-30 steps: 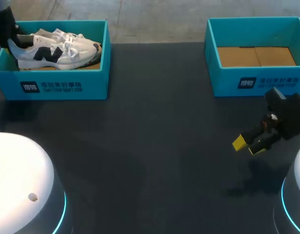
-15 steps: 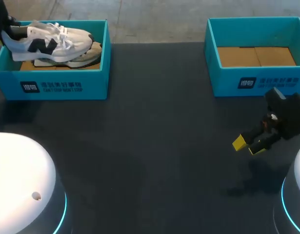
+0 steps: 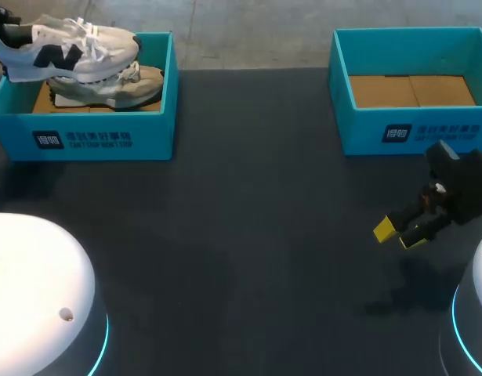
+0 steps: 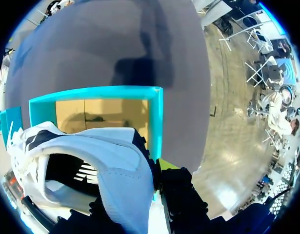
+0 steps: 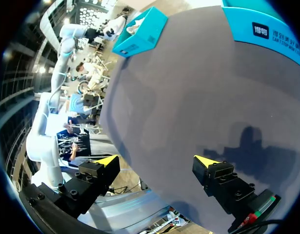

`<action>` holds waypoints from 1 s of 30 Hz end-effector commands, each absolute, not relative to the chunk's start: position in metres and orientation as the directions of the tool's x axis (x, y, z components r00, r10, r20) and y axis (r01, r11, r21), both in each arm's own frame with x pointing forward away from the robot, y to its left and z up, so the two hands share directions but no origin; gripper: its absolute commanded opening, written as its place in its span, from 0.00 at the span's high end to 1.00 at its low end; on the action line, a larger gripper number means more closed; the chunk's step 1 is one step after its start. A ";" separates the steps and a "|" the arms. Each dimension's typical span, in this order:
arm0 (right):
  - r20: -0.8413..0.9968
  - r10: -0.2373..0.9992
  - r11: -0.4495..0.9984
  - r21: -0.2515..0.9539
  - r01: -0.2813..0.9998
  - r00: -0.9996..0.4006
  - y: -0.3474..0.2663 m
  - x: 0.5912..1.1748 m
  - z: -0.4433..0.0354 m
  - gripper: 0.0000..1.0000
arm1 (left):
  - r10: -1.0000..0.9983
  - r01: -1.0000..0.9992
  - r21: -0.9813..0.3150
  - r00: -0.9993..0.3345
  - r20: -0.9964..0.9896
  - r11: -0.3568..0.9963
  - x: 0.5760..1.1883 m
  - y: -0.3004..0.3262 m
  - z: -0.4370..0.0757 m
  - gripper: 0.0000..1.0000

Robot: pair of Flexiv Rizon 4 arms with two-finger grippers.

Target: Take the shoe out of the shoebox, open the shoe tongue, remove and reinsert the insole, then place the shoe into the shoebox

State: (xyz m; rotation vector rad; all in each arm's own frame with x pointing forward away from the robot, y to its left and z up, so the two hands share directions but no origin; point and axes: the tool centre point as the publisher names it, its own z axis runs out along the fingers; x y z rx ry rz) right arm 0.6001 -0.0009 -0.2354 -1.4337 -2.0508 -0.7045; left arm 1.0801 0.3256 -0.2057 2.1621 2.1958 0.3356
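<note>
A white sneaker [image 3: 72, 48] with a dark side logo hangs above the left teal shoebox [image 3: 99, 137]. My left gripper [image 3: 4, 33] is shut on its heel at the table's far left corner. In the left wrist view the sneaker's heel collar [image 4: 110, 165] fills the space in front of my left gripper [image 4: 150, 176]; one yellow tip shows beside it, and the shoebox [image 4: 157, 122] lies below. A second, beige-soled shoe [image 3: 107, 88] rests inside that box. My right gripper [image 3: 401, 231] hovers open and empty over the table's right side, also seen in its own wrist view [image 5: 156, 161].
A second teal shoebox [image 3: 413, 129] with a bare cardboard floor stands at the far right, just behind my right gripper. The dark tabletop [image 3: 248, 235] stretches between the two boxes.
My left gripper has lifted the white sneaker up and leftward out of the box, uncovering the other shoe beneath it. The right arm has not moved.
</note>
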 end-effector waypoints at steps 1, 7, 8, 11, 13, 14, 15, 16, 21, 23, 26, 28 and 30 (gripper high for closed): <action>0.683 0.670 0.298 0.111 0.948 -0.291 -0.001 0.599 -0.235 0.00 | 0.991 0.981 0.194 -0.036 0.130 0.010 1.063 0.325 -0.186 1.00; 0.683 0.670 0.298 0.111 0.948 -0.291 -0.001 0.599 -0.235 0.00 | 0.994 0.985 0.172 -0.024 0.107 0.005 1.051 0.328 -0.165 1.00; 0.683 0.670 0.298 0.111 0.948 -0.291 -0.001 0.599 -0.235 0.00 | 0.994 0.985 0.175 -0.024 0.103 0.006 1.049 0.328 -0.163 1.00; 0.683 0.670 0.298 0.111 0.948 -0.291 -0.001 0.599 -0.235 0.00 | 0.995 0.980 0.197 -0.014 0.103 -0.007 1.043 0.329 -0.160 1.00; 0.683 0.670 0.298 0.111 0.948 -0.291 -0.001 0.599 -0.235 0.00 | 0.995 0.980 0.197 -0.014 0.103 -0.007 1.043 0.329 -0.160 1.00; 0.683 0.670 0.298 0.111 0.948 -0.291 -0.001 0.599 -0.235 0.00 | 0.995 0.980 0.197 -0.014 0.103 -0.007 1.043 0.329 -0.160 1.00; 0.683 0.670 0.298 0.111 0.948 -0.291 -0.001 0.599 -0.235 0.00 | 0.995 0.980 0.197 -0.014 0.103 -0.007 1.043 0.329 -0.160 1.00; 0.683 0.670 0.298 0.111 0.948 -0.291 -0.001 0.599 -0.235 0.00 | 0.995 0.980 0.197 -0.014 0.103 -0.007 1.043 0.329 -0.160 1.00; 0.683 0.670 0.298 0.111 0.948 -0.291 -0.001 0.599 -0.235 0.00 | 0.995 0.980 0.197 -0.014 0.103 -0.007 1.043 0.329 -0.160 1.00; 0.683 0.670 0.298 0.111 0.948 -0.291 -0.001 0.599 -0.235 0.00 | 0.995 0.980 0.197 -0.014 0.103 -0.007 1.043 0.329 -0.160 1.00; 0.683 0.670 0.298 0.111 0.948 -0.291 -0.001 0.599 -0.235 0.00 | 0.995 0.980 0.197 -0.014 0.103 -0.007 1.043 0.329 -0.160 1.00; 0.683 0.670 0.298 0.111 0.948 -0.291 -0.001 0.599 -0.235 0.00 | 0.995 0.981 0.191 0.000 0.099 -0.019 1.037 0.326 -0.161 1.00; 0.683 0.670 0.298 0.111 0.948 -0.291 -0.001 0.599 -0.235 0.00 | 0.994 0.983 0.181 -0.008 0.106 -0.012 1.023 0.315 -0.162 1.00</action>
